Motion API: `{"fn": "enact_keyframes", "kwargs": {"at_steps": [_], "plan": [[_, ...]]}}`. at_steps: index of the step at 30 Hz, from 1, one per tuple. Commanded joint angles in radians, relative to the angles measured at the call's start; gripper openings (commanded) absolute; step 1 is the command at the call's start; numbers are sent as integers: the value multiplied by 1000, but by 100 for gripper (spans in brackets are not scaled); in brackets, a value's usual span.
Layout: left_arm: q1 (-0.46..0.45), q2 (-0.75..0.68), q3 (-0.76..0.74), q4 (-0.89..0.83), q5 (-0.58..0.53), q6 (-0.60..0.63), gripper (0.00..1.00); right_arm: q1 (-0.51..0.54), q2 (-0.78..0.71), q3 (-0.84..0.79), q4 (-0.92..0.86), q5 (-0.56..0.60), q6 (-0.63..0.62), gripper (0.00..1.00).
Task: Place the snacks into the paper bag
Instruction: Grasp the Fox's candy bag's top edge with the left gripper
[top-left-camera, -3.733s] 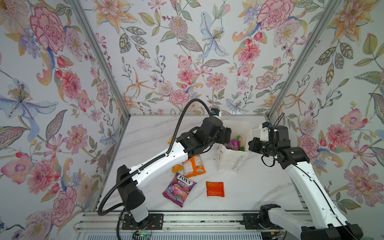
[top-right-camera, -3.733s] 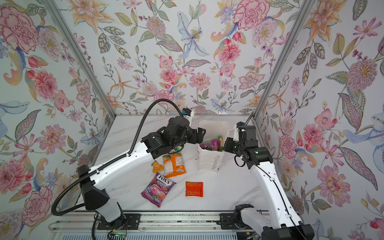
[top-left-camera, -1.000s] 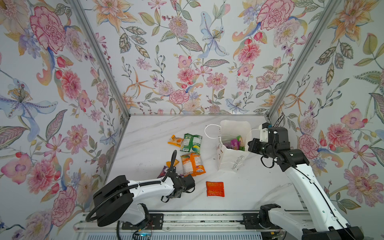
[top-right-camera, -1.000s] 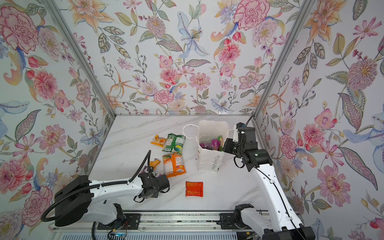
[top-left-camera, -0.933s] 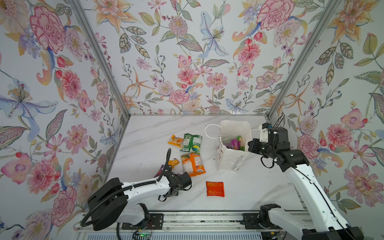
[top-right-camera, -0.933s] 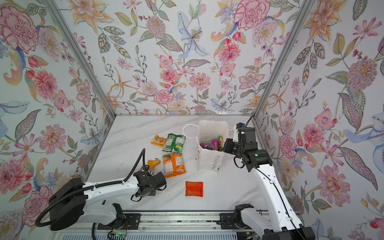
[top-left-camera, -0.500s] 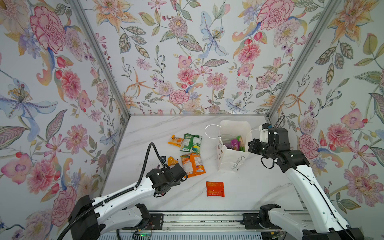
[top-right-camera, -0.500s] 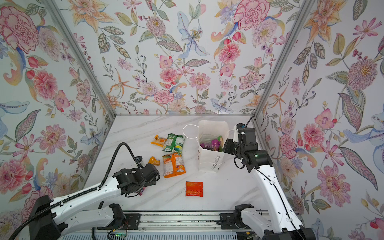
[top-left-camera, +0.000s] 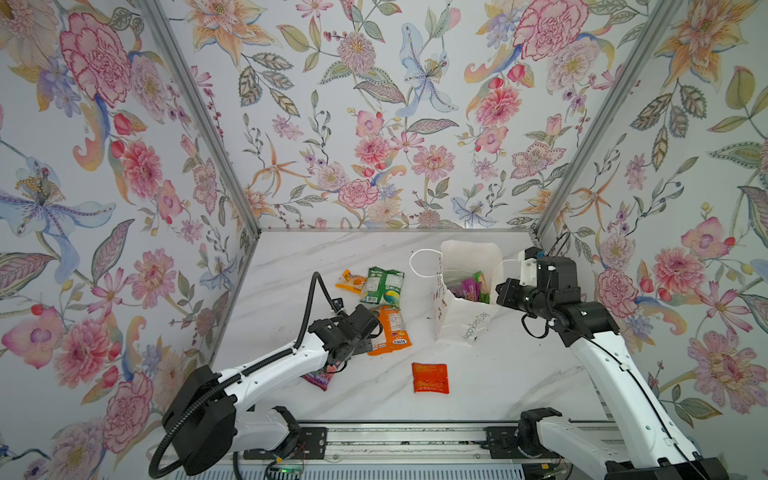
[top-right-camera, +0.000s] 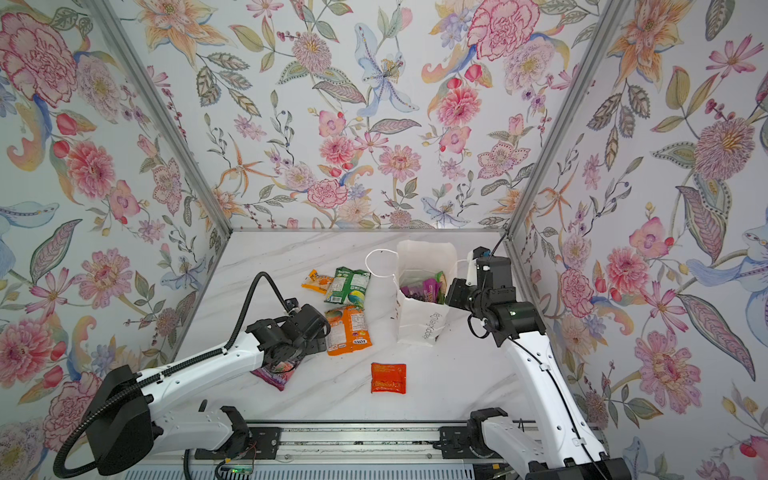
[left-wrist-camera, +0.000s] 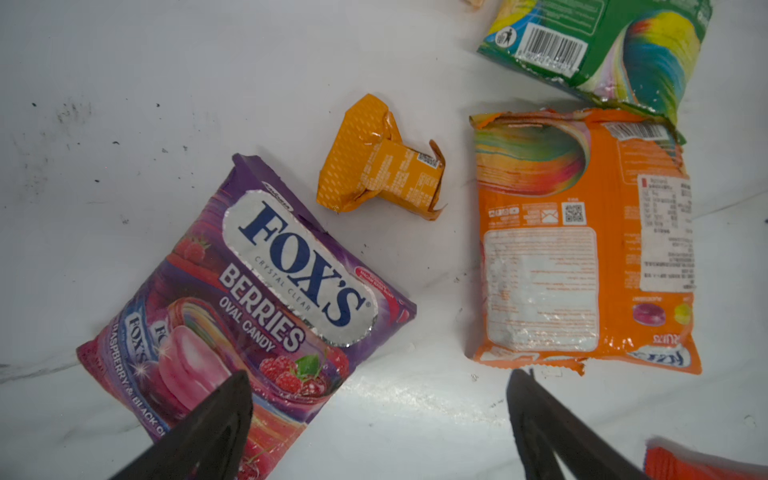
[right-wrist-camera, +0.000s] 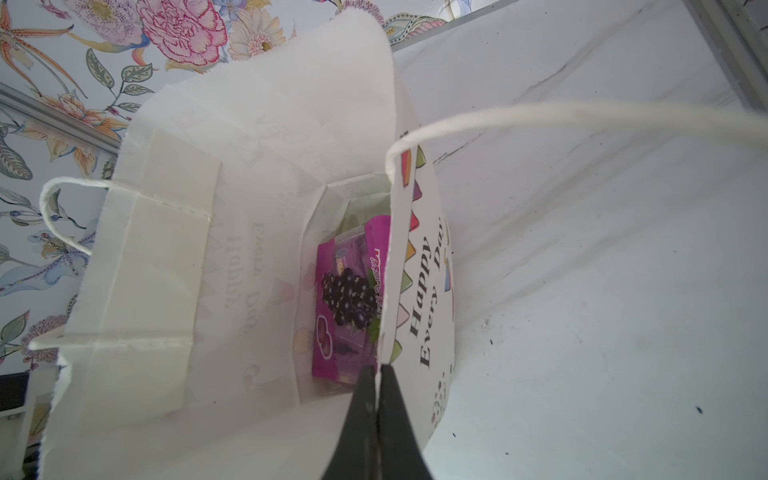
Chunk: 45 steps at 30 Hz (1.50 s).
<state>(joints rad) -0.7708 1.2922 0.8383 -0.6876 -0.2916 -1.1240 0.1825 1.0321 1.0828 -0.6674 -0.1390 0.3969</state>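
My left gripper (left-wrist-camera: 378, 386) is open and hovers above the table between the purple FOX'S packet (left-wrist-camera: 257, 291) and the orange FOX'S packet (left-wrist-camera: 582, 249), holding nothing. A folded orange sachet (left-wrist-camera: 378, 166) and a green packet (left-wrist-camera: 602, 45) lie just beyond. In both top views the purple packet (top-left-camera: 318, 379) shows partly under the left gripper (top-left-camera: 349, 336). My right gripper (right-wrist-camera: 376, 370) is shut on the rim of the white paper bag (right-wrist-camera: 166, 270), keeping its mouth wide. A purple grape packet (right-wrist-camera: 349, 299) lies inside.
A red-orange sachet (top-left-camera: 430, 377) lies alone near the front edge. A small orange sachet (top-left-camera: 349, 280) sits left of the green packet (top-left-camera: 384, 284). The bag (top-left-camera: 465, 324) stands right of centre, with floral walls on three sides.
The left arm has left the bag, moved sideways and come down low over the purple and orange packets. Its jaws stay open. The right gripper has not moved.
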Motion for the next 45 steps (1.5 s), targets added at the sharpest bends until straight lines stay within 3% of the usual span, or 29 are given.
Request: {"fn": "enact_keyframes", "kwargs": {"at_steps": [1,8,15,26,31,34,39,45], "plan": [[54,26,-13,89,30,47,95,-2,6,-19,-21,-2,-18,0],[172,0,-110,242,62,-49,96,-3,-5,-13,-22,-2,-21,0],[229,11,-155,283,64,-75,92,-6,-2,-21,-21,-7,-20,0],[231,134,-244,351,80,-64,77,-6,-5,-32,-21,-6,-20,0],[227,136,-292,347,79,-56,66,-9,-11,-35,-21,-2,-20,0],[224,108,-331,334,73,-57,64,-9,-12,-38,-22,-2,-21,0],[163,85,-305,257,37,13,63,-9,-4,-38,-19,-7,-18,0],[-21,171,-166,115,32,132,65,-9,-2,-31,-18,-5,-15,0]]}}
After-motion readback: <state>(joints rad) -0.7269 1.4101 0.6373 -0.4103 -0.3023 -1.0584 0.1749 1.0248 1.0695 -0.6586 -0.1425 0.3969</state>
